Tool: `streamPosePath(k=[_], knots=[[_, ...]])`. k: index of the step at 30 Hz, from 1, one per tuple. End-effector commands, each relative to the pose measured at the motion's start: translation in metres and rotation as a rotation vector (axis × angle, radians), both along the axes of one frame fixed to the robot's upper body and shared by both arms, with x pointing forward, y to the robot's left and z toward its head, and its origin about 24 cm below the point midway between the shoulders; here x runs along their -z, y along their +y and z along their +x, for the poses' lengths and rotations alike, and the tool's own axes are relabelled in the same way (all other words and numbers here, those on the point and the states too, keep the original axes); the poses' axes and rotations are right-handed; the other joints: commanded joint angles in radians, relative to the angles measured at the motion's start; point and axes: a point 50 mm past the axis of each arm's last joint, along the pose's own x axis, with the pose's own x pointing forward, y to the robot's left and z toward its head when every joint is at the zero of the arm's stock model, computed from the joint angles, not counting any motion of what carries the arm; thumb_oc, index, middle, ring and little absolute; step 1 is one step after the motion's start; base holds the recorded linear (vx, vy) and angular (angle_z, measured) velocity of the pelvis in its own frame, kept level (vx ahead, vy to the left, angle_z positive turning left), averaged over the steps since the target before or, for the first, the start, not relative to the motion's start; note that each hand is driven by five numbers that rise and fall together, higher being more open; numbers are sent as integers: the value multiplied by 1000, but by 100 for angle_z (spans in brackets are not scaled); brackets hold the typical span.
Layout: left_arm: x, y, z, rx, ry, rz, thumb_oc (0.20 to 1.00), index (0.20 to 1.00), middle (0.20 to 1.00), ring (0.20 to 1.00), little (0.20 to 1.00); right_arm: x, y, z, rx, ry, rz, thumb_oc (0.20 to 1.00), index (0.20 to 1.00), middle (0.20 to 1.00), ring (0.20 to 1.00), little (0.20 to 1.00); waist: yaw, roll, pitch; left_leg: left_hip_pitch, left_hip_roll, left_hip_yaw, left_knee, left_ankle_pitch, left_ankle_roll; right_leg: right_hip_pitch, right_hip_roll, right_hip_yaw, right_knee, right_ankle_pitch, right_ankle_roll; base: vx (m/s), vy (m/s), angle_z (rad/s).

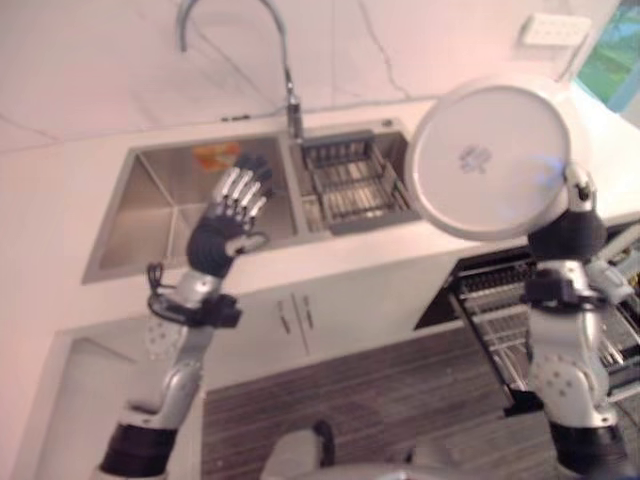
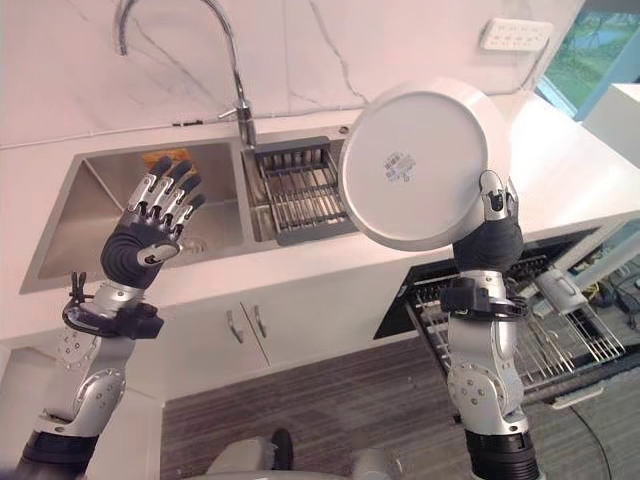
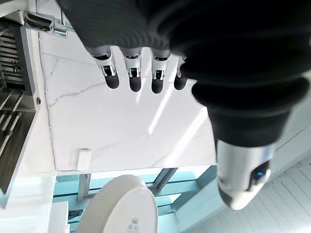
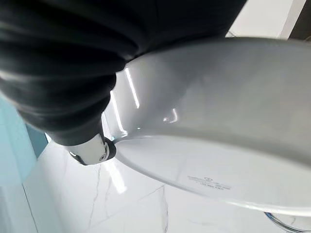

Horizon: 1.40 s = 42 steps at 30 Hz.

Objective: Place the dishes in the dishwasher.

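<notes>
Bowl: a big white bowl (image 2: 425,165) held high over the counter (image 2: 560,180), its flat underside turned toward the robot's head, tilted well off level. It hangs to the right of the sink (image 2: 150,205) and above the pulled-out dishwasher rack (image 2: 530,335).
Right hand: the right hand (image 2: 495,215) sits at the bowl's lower right edge. One finger shows against the rim; the rest are hidden behind the bowl, so I cannot tell how they close. The wrist view shows the glossy wall of the bowl right against the hand.
Left hand: the left hand (image 2: 160,215) is raised over the left basin, fingers straight and fanned apart, holding nothing.
Handling: looks like glazed ceramic, so stiff, smooth, probably slippery and weighty for its size. It would chip or break if dropped or knocked on the rack wires.
Hold: the rim is the natural place, thumb one side, fingers the other. A one-handed edge hold on so wide a bowl seems prone to swing.
Drainer: a dark wire basket (image 2: 300,195) sits in the right basin, beside the tap (image 2: 235,95).
</notes>
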Motion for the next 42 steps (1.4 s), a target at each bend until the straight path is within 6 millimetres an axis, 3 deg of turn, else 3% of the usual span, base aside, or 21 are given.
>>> streamPosePath(k=[1, 2, 3, 7, 11, 13, 15, 17, 18, 22, 27, 29, 32, 36, 38, 39, 41, 42], knots=[[-30, -9, -4, 27, -150, 68, 1000, 1000, 1000, 1000, 1000, -33, -1, -4, 76, -198, 27, 200, 200, 200, 200, 200, 11, -5, -64, 64, -33, -219, 47, -116, -49, -69, 18, -20, -111, 215, 23, -59, -389, -59], [-31, -10, -3, 30, -152, 71, 1000, 1000, 1000, 1000, 1000, -33, 0, -4, 77, -199, 27, 200, 200, 200, 200, 200, 10, -6, -64, 65, -27, -221, 47, -116, -52, -72, 18, -13, -111, 208, 24, -48, -578, -42], [-34, -12, -1, 39, -157, 76, 1000, 1000, 1000, 1000, 1000, -37, 1, -6, 78, -195, 18, 200, 200, 200, 200, 200, 3, -3, -66, 67, 8, -219, 47, -111, -69, -64, 40, -4, -111, 147, 21, -24, -419, -32], [-33, -13, -4, 10, -157, 60, 1000, 1000, 1000, 1000, 1000, -39, 4, -6, 39, -183, -24, 200, 200, 200, 200, 200, -11, -2, -71, 72, 76, -187, 47, -93, -103, -57, 91, -9, -111, 71, 17, -10, -455, -22], [-27, -10, -8, -42, -147, 40, 1000, 1000, 1000, 1000, 1000, -40, 13, -8, -30, -191, -134, 200, 200, 200, 200, 200, -17, 4, -58, 52, 172, -183, 47, -18, -155, -62, 187, 10, -111, 32, -40, -6, -533, -68], [-21, -11, -9, -34, -126, 34, 1000, 1000, 1000, 1000, 1000, -38, 14, -10, -34, -178, -177, 200, 200, 200, 200, 200, -14, 5, -42, 36, 187, -171, 47, 24, -165, -56, 209, 3, -111, 21, -61, -20, -415, -27], [-13, -13, -9, -9, -93, 46, 1000, 1000, 1000, 1000, 1000, -35, 10, -8, -11, -159, -203, 200, 200, 200, 200, 200, -16, 6, -35, 35, 167, -138, 47, 32, -158, -49, 208, -18, -111, 16, -70, -11, -177, 0], [3, -12, -11, 12, -17, 86, 1000, 1000, 1000, 1000, 1000, -30, 9, -9, 4, -150, -236, 200, 200, 200, 200, 200, -5, 20, -36, 14, 76, -191, 47, 3, -130, -53, 217, -15, -111, 19, -64, 38, -28, 69], [20, -15, -13, 68, 63, 153, 1000, 1000, 1000, 1000, 1000, -25, 10, -14, 27, -160, -260, 200, 200, 200, 200, 200, -3, 39, -41, -17, 34, -218, 47, 7, -125, -53, 228, -18, -111, 22, -60, 83, 50, 60], [60, -30, -17, 271, 275, 340, 1000, 1000, 1000, 1000, 1000, -19, 5, -14, 102, -183, -330, 200, 200, 200, 200, 200, -3, 40, -57, -28, -13, -265, 47, 6, -115, -37, 222, -30, -111, 12, -47, 120, 158, 38], [109, -32, -30, 399, 563, 390, 1000, 1000, 1000, 1000, 1000, -12, 2, -14, 124, -171, -404, 200, 200, 200, 200, 200, -28, 38, -67, 3, -20, -238, 47, -23, -88, -20, 220, -13, -111, 12, -39, 118, 165, -32], [149, -28, -40, 413, 783, 378, 1000, 1000, 1000, 1000, 1000, -14, 2, -12, 161, -202, -486, 200, 200, 200, 200, 200, -34, 38, -71, 13, -16, -205, 47, -37, -80, -23, 207, -18, -111, 16, -32, 94, 108, -38], [204, -9, -66, 320, 1050, 351, 1000, 1000, 1000, 1000, 1000, -18, -2, -10, 273, -235, -629, 200, 200, 200, 200, 200, -36, 36, -81, 17, -13, -170, 47, -53, -73, -34, 193, -26, -111, 17, -26, 79, 104, -6], [259, 15, -109, 100, 1258, 277, 1000, 1000, 1000, 1000, 1000, -20, -10, -10, 423, -272, -803, 200, 200, 200, 200, 200, -22, 25, -83, 30, -28, -170, 47, -77, -57, -25, 190, -21, -111, 13, -21, 57, 70, -14], [278, 28, -131, -32, 1337, 225, 1000, 1000, 1000, 1000, 1000, -17, -15, -6, 459, -263, -845, 200, 200, 200, 200, 200, -28, 26, -78, 30, -41, -205, 47, -68, -38, -2, 226, 13, -111, 67, -26, 65, -3, -3], [286, 35, -138, -139, 1374, 181, 1000, 1000, 1000, 1000, 1000, -16, -13, -8, 522, -308, -948, 200, 200, 200, 200, 200, -30, 22, -73, 25, -52, -234, 47, -56, -36, -21, 235, 46, -111, 88, -30, 33, -109, 8], [291, 43, -144, -221, 1413, 118, 1000, 1000, 1000, 1000, 1000, -14, -8, -6, 590, -362, -1075, 200, 200, 200, 200, 200, -16, 17, -66, 19, -56, -239, 47, -53, -46, -48, 211, 39, -111, 84, -30, -10, -208, 20], [294, 56, -149, -304, 1446, 83, 1000, 1000, 1000, 1000, 1000, -11, -7, -1, 630, -383, -1190, 200, 200, 200, 200, 200, -7, 11, -57, 19, -51, -236, 47, -60, -50, -69, 197, 33, -111, 93, -17, -31, -306, 13]])
